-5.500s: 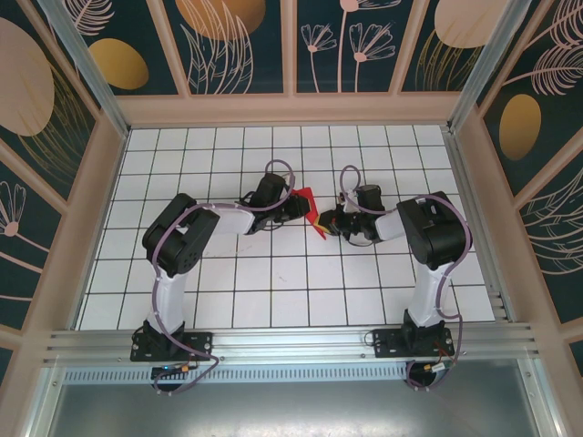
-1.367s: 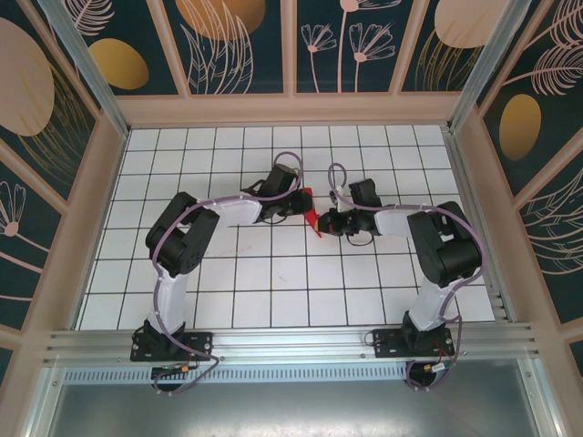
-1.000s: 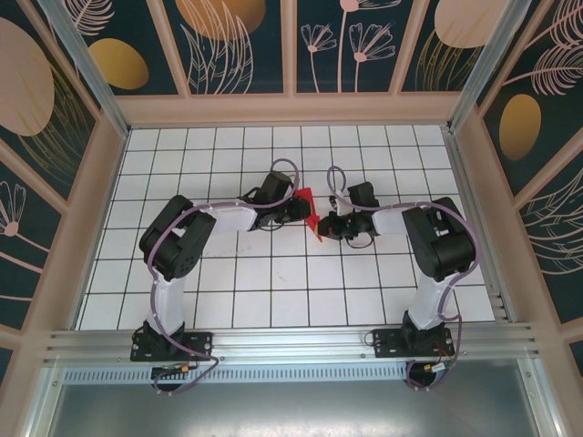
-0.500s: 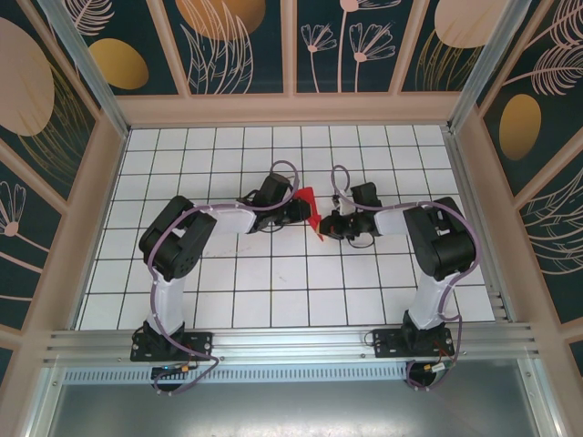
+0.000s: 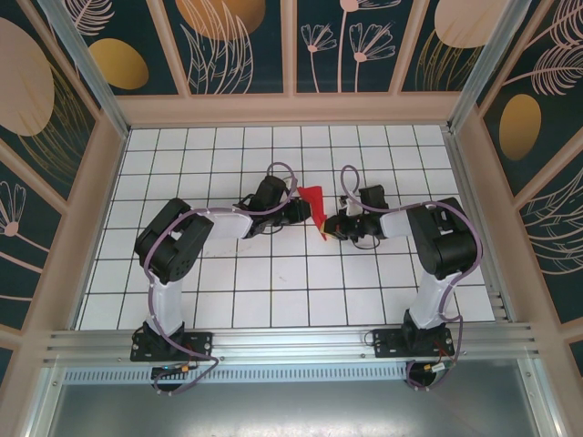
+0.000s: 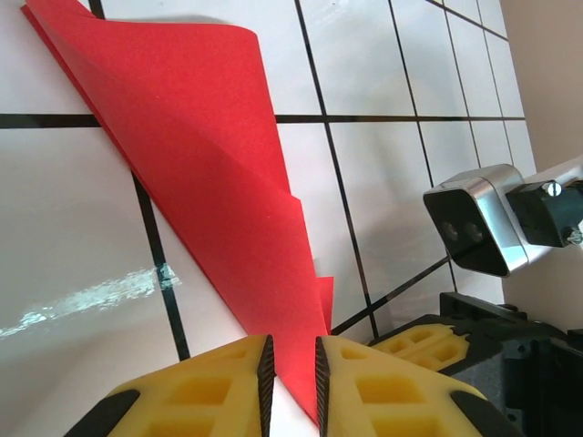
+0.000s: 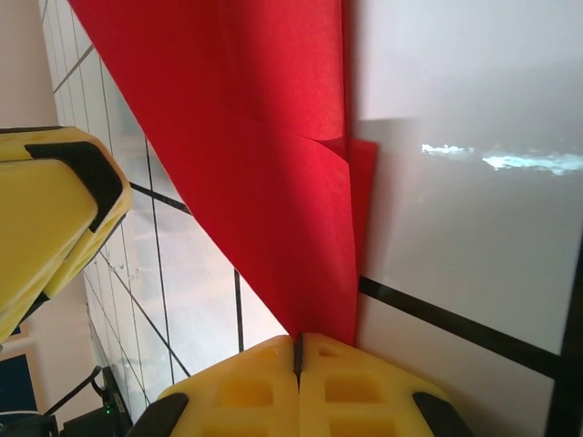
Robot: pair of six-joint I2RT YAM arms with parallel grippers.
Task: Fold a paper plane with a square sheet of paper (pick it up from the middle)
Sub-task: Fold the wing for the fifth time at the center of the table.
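Tabletop (image 5: 228,282): bare white tiles lie on every side of the work. The far, left and right enclosure walls (image 5: 291,109) stand well apart from both arms. The folded red paper sheet (image 5: 313,204) is at mid-tabletop, between the two arms. Its long axis runs far to near, with the broad end far and the narrow tip pointing near, slightly right. The left jaws, yellow pads (image 6: 219,387), are part open at the sheet near its narrow end. The right jaws, pads (image 7: 364,382), are pressed together on the tip from the right.

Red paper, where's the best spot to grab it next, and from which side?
The paper: likely its wide curled end, edge-on from the far side: it lifts off the table, leaving finger room. The left gripper and right gripper crowd the narrow tip.
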